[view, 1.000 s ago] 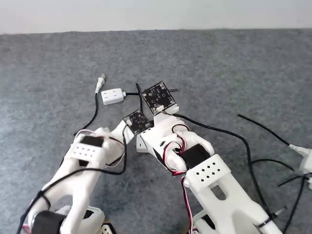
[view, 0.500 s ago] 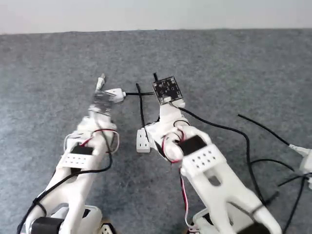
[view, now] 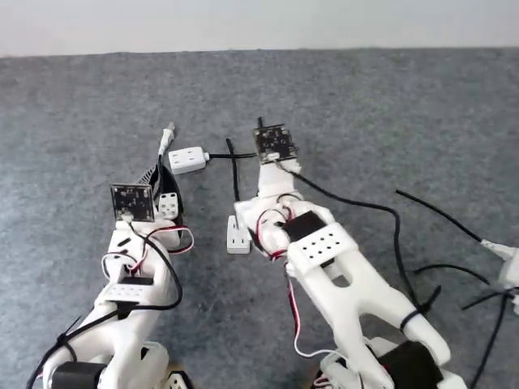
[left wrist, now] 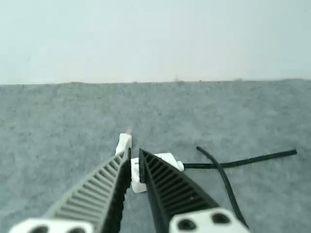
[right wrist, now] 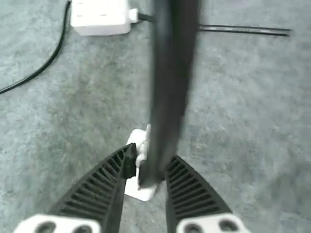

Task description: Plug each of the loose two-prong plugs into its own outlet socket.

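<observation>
A white outlet block [view: 186, 160] lies at the far middle of the grey carpet, with a white two-prong plug [view: 168, 134] on a black cord just beyond it. The left gripper [left wrist: 134, 154] hovers short of the outlet block [left wrist: 163, 162] and the plug [left wrist: 124, 141], its jaws shut with nothing between them. A second white socket [view: 237, 235] lies under the right arm's wrist. The right gripper [right wrist: 149, 158] is directly above this socket [right wrist: 138, 187], shut on a black cord [right wrist: 167, 73] that runs up between its fingers.
Black cords [view: 381, 215] loop across the carpet to the right of the right arm. Another white plug piece [view: 507, 259] lies at the right edge. A thin black cord [right wrist: 243, 30] stretches away from the far outlet block [right wrist: 99, 17].
The left arm swung from beside the right arm out to the far outlet block, then drew back toward the near left. The right wrist shifted slightly over the second socket.
</observation>
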Action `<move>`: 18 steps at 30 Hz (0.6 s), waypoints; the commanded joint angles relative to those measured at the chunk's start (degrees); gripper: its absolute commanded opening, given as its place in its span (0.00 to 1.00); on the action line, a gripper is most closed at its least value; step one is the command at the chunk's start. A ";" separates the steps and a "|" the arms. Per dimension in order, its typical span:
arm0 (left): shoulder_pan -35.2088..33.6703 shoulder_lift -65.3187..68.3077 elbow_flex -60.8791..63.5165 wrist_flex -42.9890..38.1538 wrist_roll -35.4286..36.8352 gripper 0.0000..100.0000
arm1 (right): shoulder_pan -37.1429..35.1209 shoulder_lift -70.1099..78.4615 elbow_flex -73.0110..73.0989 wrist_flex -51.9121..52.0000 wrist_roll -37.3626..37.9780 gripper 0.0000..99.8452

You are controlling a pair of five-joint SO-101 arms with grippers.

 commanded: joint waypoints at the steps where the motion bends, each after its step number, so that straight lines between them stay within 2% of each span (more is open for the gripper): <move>1: -0.09 -1.49 -0.22 -2.73 0.70 0.02 | -1.19 1.01 -3.96 -2.24 -0.79 0.01; 18: -0.44 -1.41 -0.13 -3.08 0.62 0.02 | -1.19 6.73 -4.57 -2.86 -0.62 0.01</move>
